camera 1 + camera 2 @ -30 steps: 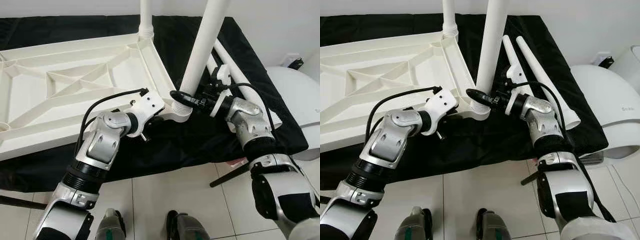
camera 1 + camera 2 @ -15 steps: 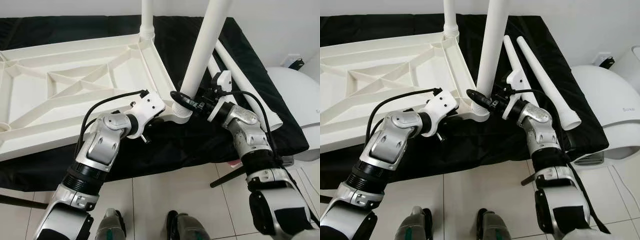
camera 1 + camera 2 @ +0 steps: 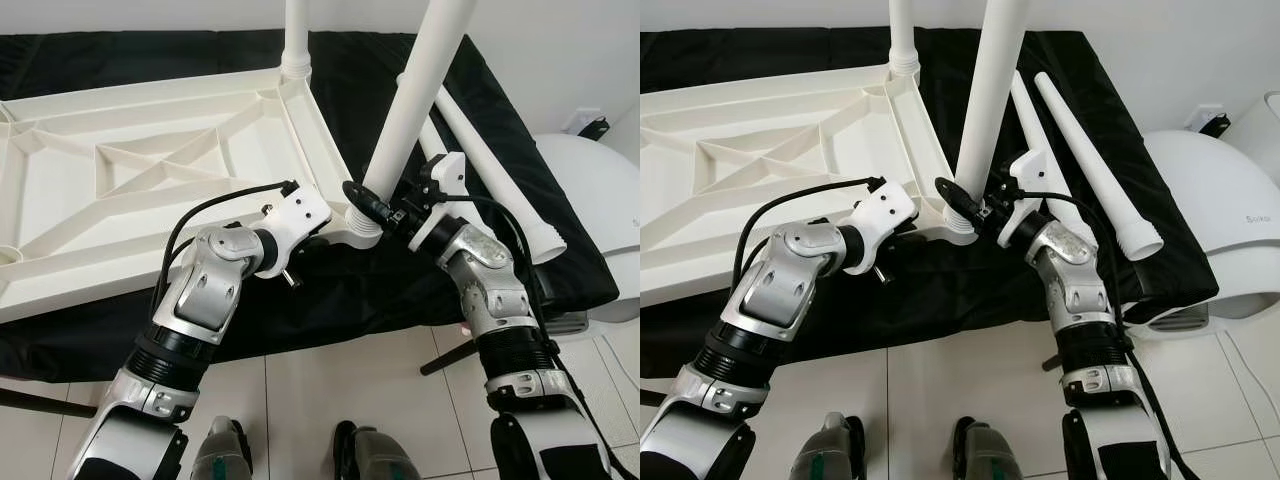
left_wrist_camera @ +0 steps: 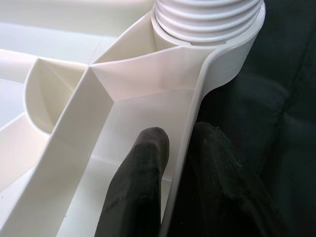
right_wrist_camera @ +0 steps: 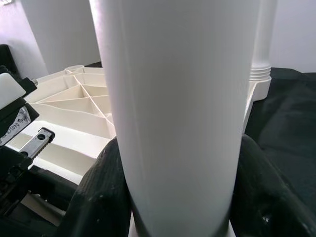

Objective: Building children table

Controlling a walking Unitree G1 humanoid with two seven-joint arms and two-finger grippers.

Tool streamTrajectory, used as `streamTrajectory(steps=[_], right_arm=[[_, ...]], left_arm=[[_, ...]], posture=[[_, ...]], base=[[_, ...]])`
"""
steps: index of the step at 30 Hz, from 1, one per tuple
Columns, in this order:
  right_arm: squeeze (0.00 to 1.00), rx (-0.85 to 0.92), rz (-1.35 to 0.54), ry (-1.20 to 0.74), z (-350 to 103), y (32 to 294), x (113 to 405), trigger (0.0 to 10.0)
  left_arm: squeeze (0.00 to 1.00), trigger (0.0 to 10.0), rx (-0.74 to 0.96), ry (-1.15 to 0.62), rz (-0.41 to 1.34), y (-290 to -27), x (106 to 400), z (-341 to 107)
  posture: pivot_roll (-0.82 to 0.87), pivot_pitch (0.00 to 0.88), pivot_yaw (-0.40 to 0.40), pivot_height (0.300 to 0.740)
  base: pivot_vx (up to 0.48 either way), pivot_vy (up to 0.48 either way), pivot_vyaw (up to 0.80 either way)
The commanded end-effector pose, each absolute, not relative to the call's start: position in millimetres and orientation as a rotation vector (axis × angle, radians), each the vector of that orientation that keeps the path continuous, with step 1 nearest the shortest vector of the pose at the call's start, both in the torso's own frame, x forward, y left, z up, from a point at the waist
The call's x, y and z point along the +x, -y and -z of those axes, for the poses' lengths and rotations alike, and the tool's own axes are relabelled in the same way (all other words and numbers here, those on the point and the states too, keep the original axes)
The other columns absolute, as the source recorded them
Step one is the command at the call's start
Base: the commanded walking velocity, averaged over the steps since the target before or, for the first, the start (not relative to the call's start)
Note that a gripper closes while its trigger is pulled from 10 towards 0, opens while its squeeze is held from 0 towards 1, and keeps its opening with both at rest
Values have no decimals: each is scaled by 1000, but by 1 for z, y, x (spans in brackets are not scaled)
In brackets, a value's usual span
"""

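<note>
Change: right gripper [image 3: 975,203], pinching the leg [image 3: 412,101], has rolled its wrist; leg leans more, likely threading in.
Hold: left gripper [image 4: 173,163] stays clamped on tabletop [image 3: 150,170] rim near the corner socket.

Near right corner of the upturned tabletop [image 3: 150,190] is crowded: left gripper [image 4: 175,163] pinches its rim wall, one finger either side; right gripper [image 5: 173,197] is clamped round the tilted leg [image 3: 415,95] at the socket. An upright leg [image 3: 295,35] blocks the far right corner. Two loose legs [image 3: 1080,150] lie on the black cloth [image 3: 400,290] to the right. Open ribbed bays lie to the left; bare cloth along the near edge.
</note>
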State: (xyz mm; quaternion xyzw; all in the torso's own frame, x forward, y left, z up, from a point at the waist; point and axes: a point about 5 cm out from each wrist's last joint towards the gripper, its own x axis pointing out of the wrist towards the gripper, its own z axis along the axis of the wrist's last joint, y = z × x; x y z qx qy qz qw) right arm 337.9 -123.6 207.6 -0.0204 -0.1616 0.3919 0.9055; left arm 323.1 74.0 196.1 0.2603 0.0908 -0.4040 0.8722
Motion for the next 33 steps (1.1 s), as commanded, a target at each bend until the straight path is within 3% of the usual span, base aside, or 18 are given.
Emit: streamTrajectory(steps=[1, 33], right_arm=[[0, -28, -831, 323, -203, 114, 332, 10000], [0, 14, -305, 283, -193, 72, 317, 10000]], left_arm=[[0, 10000, 549, -66, 726, -75, 326, -219], [0, 10000, 539, -55, 717, -74, 327, -224]], posture=[[29, 192, -29, 740], [36, 192, -31, 740]], base=[[0, 0, 0], [0, 0, 0]])
